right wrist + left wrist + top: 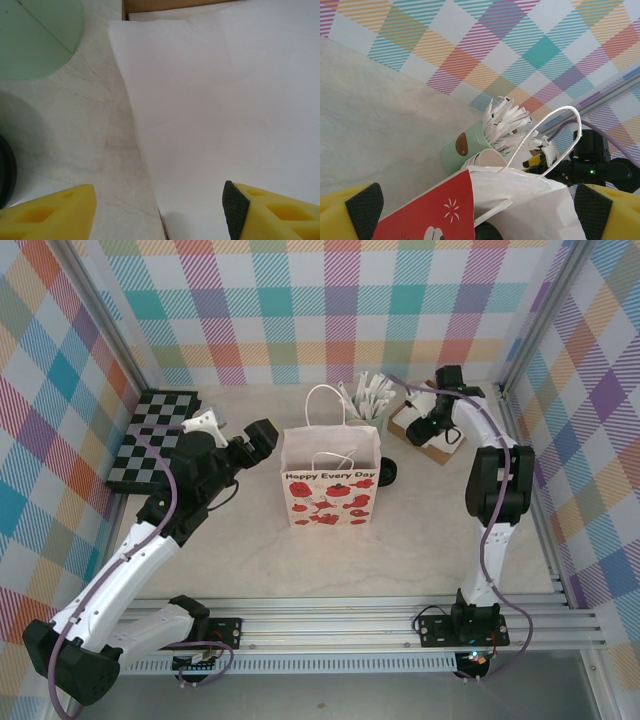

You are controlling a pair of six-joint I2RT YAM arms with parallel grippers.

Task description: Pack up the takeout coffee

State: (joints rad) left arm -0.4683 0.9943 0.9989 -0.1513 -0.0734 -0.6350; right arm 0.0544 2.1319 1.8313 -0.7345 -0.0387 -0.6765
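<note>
Takeout coffee (388,475): round black lid.

The bag (330,490) is matt paper, lightly creased. The table (300,560) looks smooth and stone-patterned. The rail (350,625) at its near edge is ribbed bare metal.

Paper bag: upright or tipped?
Upright. The paper bag stands on its base, printed face vertical, mouth open upward.

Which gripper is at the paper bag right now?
The left gripper, close beside the paper bag; the right gripper is farther back, over the white sheet.
</note>
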